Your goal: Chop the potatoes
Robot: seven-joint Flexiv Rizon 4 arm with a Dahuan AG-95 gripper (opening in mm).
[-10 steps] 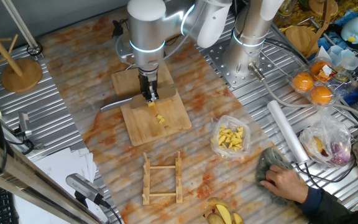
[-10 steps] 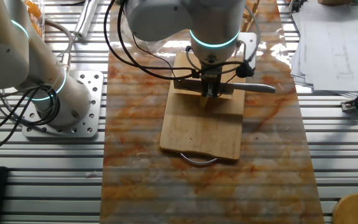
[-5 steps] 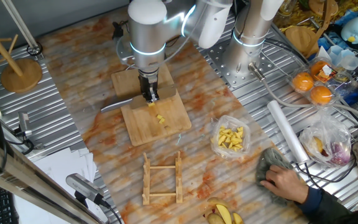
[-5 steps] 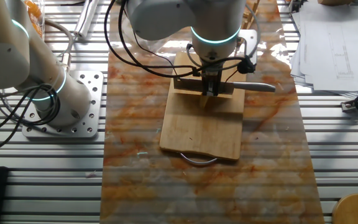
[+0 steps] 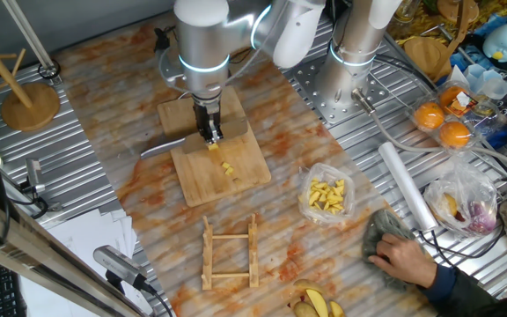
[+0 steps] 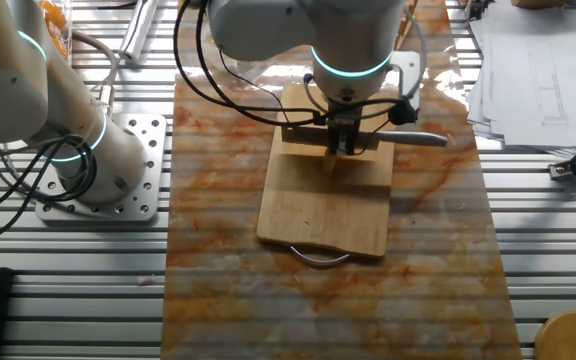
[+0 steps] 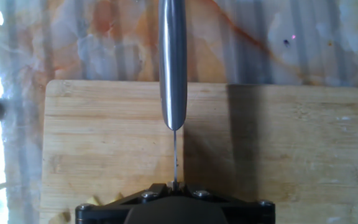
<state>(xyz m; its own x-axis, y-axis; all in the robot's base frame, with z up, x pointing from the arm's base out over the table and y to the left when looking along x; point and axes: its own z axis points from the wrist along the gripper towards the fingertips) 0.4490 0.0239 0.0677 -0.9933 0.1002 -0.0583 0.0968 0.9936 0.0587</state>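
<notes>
Clamping the knife (image 7: 173, 68) edge-down in closed jaws, the gripper (image 5: 209, 135) stands directly over the potato wedge (image 5: 214, 148), with cut bits (image 5: 227, 168) lying beyond it.

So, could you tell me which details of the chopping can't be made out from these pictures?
- Knife edge on the potatoes: hidden by the gripper in one fixed view.
- Potato under the knife: only a sliver shows beneath the gripper in the other fixed view.
- Fingers: cut off by the bottom edge in the hand view, so the grip on the knife is unseen.
</notes>
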